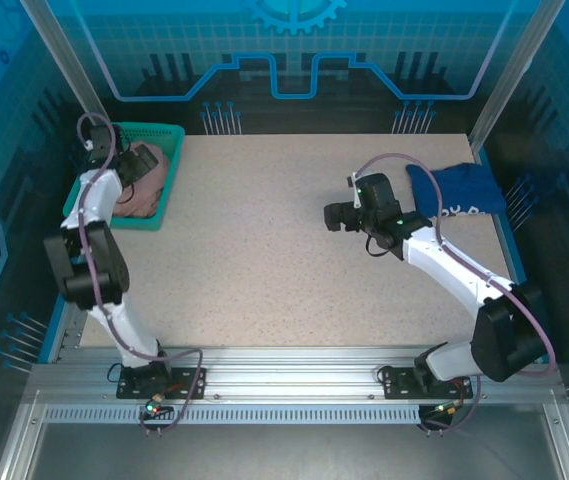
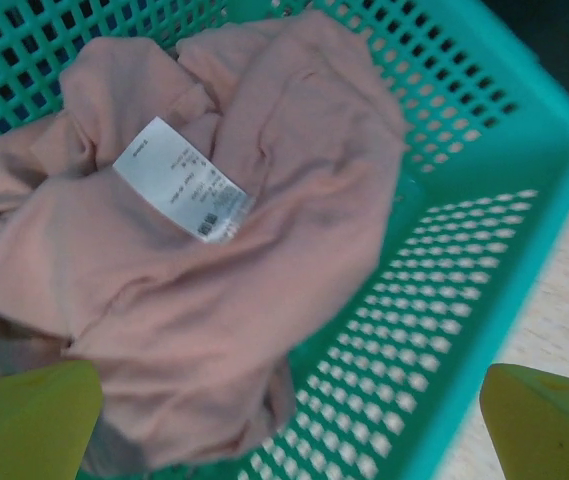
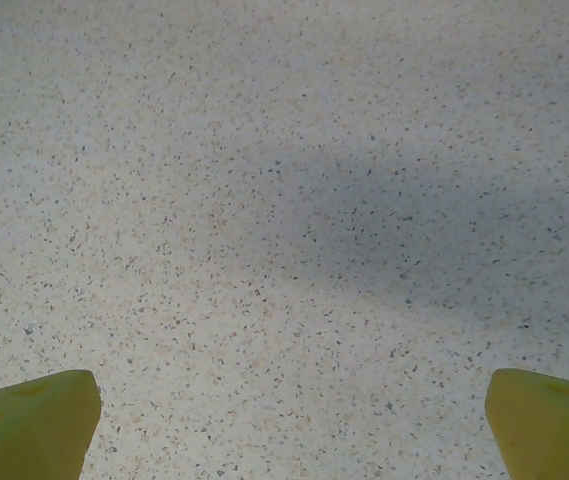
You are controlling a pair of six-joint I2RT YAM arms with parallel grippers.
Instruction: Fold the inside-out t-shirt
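We see inside-out t-shirt bunched in teal basket at far-left corner of worktop. White tag faces up, its print too small to read. Shirt's left and lower folds cut off by frame. From above, left wrist hides much of shirt. Left pincer hangs over basket, spread wide, gripping nothing. Right pincer also spread wide above bare worktop, empty. Dark blue shirt at far right, partly hidden behind right arm.
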